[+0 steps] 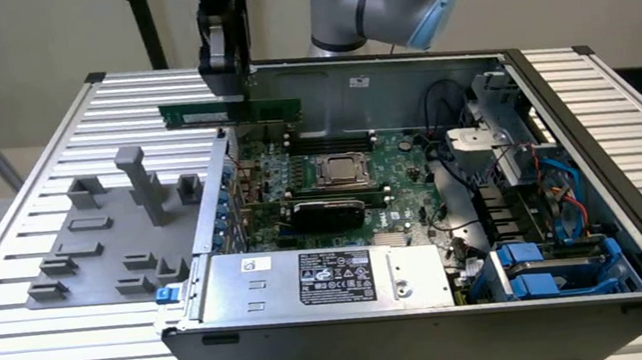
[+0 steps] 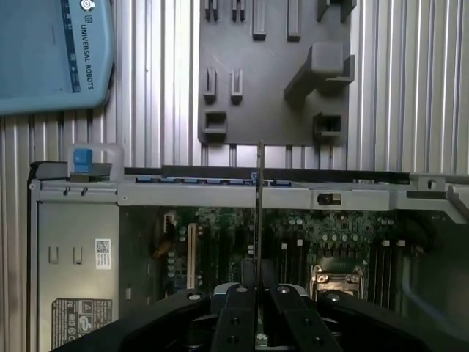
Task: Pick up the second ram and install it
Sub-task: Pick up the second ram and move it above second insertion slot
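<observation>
**Now aloft: ram stick point(image 1: 275, 108) in the gripper point(image 1: 229, 94)**

We see the gripper clenched on the ram stick, its two fingers pinching the thin green board near the middle of its top edge. The stick hangs level in the air with its long edge flat. It touches nothing but the fingers.

From the exterior view, we place it above the open computer case point(image 1: 407, 90), over the case wall on the exterior view's left. That wall stands between the grey holder plate point(image 1: 90, 258) and the motherboard point(image 1: 295, 160). The processor socket point(image 1: 344, 169) lies lower down and towards the exterior view's right of the stick. The power supply point(image 1: 320, 279) fills the near end of the case.

Through the wrist view, we look down past the gripper point(image 2: 258, 268) and meet the ram stick point(image 2: 259, 198) edge-on, a thin upright line. It crosses the case wall, with the holder plate point(image 2: 271, 73) beyond and the motherboard point(image 2: 220, 235) beneath.
</observation>
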Robot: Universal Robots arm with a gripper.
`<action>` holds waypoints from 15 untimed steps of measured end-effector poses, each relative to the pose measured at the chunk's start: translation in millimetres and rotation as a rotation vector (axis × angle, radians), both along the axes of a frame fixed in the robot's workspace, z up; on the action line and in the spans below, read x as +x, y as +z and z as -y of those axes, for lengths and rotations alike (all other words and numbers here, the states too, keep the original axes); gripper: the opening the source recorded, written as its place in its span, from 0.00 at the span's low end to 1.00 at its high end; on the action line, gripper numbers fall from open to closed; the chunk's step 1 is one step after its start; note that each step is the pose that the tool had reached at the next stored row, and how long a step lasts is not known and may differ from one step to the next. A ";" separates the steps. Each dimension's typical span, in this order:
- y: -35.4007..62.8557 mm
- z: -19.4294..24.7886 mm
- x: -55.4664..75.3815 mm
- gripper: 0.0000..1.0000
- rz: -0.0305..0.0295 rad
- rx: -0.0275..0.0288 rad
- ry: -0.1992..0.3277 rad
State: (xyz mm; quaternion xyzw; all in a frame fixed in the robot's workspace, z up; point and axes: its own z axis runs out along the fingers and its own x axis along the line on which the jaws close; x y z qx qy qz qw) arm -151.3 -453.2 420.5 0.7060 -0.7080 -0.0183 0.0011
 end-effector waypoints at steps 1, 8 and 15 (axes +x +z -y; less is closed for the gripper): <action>-0.2 0.0 4.5 0.14 0.0000 0.0001 0.000; -4.0 -2.0 36.2 0.14 -0.0001 0.0003 0.000; -14.9 -9.8 68.0 0.14 -0.0002 0.0002 0.000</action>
